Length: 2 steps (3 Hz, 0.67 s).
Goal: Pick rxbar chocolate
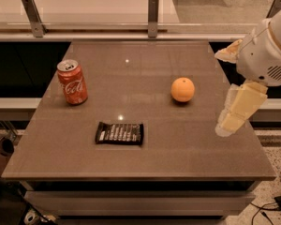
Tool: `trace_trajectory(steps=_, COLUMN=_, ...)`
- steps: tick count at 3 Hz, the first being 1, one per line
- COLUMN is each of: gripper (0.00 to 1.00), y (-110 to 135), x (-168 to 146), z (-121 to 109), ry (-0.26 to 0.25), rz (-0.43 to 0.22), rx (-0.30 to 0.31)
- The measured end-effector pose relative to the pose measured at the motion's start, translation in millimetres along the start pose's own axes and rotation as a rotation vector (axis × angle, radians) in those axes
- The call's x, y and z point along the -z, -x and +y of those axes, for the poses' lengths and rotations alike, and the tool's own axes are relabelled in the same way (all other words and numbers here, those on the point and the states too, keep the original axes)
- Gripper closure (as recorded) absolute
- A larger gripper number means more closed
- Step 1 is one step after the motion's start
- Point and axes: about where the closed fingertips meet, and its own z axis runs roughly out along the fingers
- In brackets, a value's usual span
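Note:
The rxbar chocolate (119,133) is a flat black bar with rows of white lettering. It lies flat on the brown table (145,158), towards the front and left of centre. My gripper (221,93) hangs over the table's right edge, well to the right of the bar and just right of the orange. Its two cream fingers are spread apart with nothing between them. One fingertip (225,125) points down at the table and the other sits higher up, towards the back.
A red soda can (72,82) stands upright at the left, behind the bar. A round orange (182,89) sits right of centre. A railing with metal posts (152,17) runs along the table's far side. Floor and cables show at the lower right.

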Motion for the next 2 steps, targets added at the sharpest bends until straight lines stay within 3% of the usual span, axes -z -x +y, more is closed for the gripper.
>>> trace_trajectory(steps=2, gripper=0.00, y=29, x=-60, z=12, ry=0.081, rz=-0.186, rx=0.012)
